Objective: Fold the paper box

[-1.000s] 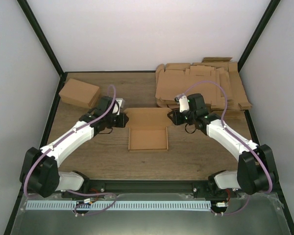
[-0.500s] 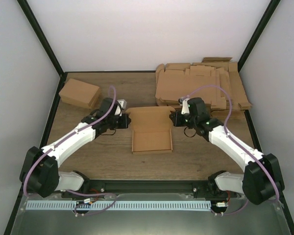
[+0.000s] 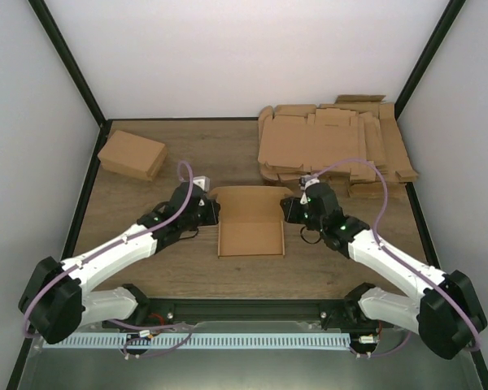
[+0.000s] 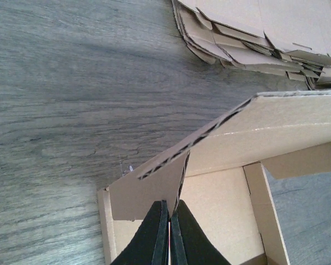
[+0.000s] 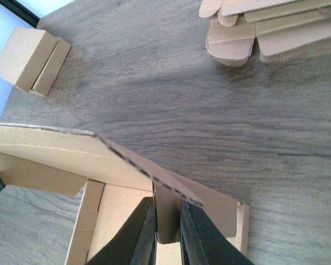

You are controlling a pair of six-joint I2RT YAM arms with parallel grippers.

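So the shallow plain brown cardboard paper box (image 3: 250, 237) is sitting open side up on the wood-grain table (image 3: 228, 150), pretty much dead centre between the two arms. Its big lid panel at the back is raised at an angle off the table instead of lying flat.

The left gripper (image 4: 170, 206) is at the box's back left corner. Going by the left wrist view, its black fingers (image 4: 154, 237) are squeezed right together, with the thin edge of a side flap pinched between the tips. The right gripper (image 5: 166, 202) mirrors it at the back right corner, with its jaws closed down to a narrow gap and a cardboard tab of the box clamped in it. Its own wrist view shows that pretty clearly.

Other stuff: a thick, messy pile of flat brown cardboard blanks (image 3: 325, 142) sits at the back right of the table, well apart from the box. There's also a second closed brown cardboard box (image 3: 132, 154) off by itself at the back left.
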